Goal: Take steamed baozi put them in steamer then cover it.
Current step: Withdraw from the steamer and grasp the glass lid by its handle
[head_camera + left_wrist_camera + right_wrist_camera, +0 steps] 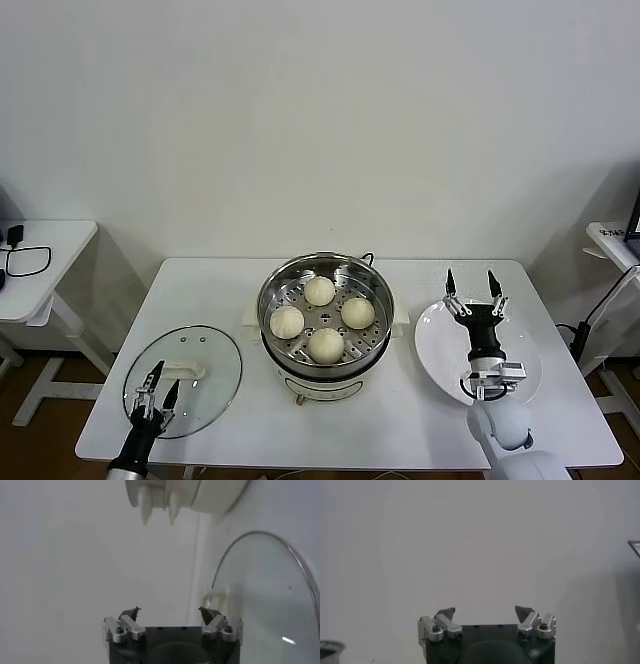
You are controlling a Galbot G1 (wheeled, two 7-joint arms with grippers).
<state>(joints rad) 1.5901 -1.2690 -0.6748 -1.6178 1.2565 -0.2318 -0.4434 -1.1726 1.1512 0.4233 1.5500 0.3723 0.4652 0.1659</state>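
At the table's (400, 420) near left edge, left gripper (156, 389) hanging over the cover (205, 345), fingers spread wide, nothing in them. Cover lying flat, well left of the steamer (325, 355). Near right, right gripper (473, 290) above the plate (430, 345), also splayed and holding nothing. Mid-table, steamer uncovered, all four baozi (319, 290) already sitting on its tray.

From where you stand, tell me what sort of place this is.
Probably a test room set up as a small kitchen corner. A white table against a bare wall holds an electric steamer with four buns, a glass lid and a white plate. More white tables flank it.
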